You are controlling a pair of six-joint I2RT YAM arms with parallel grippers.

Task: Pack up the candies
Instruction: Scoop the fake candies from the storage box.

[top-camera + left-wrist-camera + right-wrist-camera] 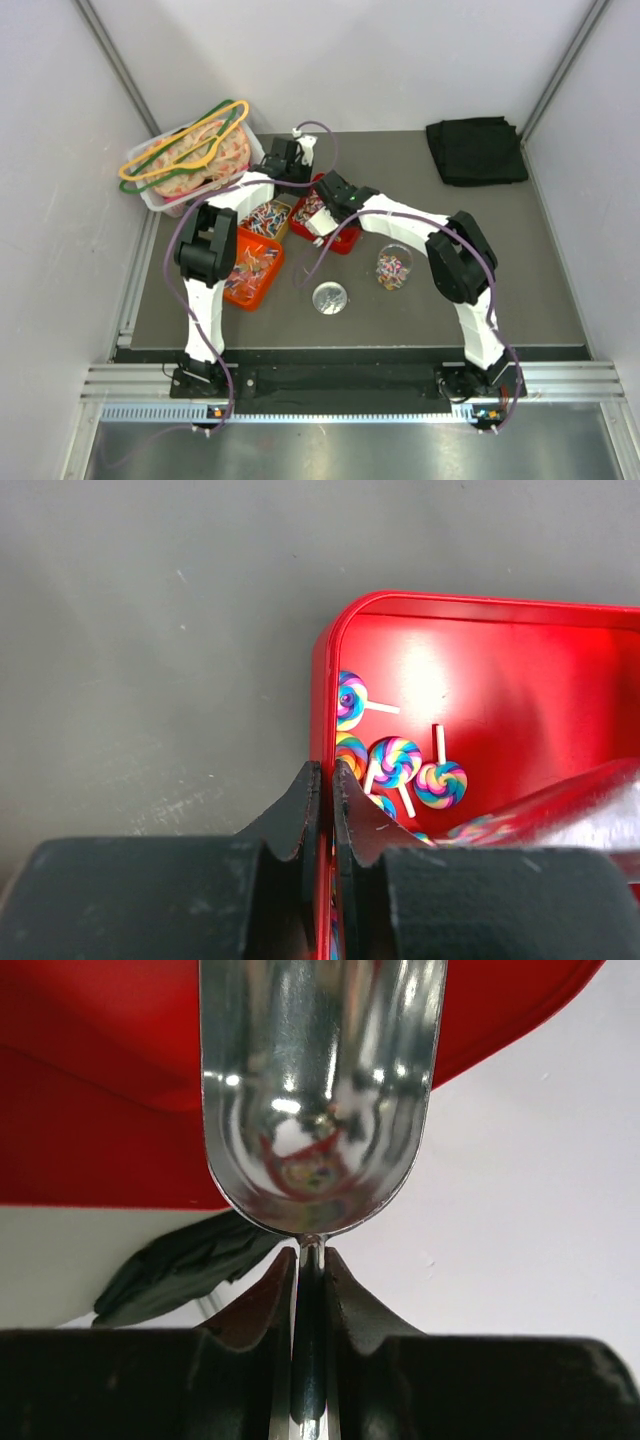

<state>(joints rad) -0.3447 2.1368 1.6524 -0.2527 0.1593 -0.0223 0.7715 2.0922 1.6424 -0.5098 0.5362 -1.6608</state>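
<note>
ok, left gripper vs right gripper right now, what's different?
The left gripper pinches the side wall of the red tray, one finger inside, one outside; the right gripper pinches the thin handle of a metal scoop. The left gripper has candies just ahead in the tray; the right gripper's scoop bowl looks empty. Shared: both shut on something thin.

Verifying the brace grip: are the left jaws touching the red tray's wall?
Touching. Left wrist view: the left gripper is shut on the red tray, whose side wall runs between the jaws with no gap.
</note>
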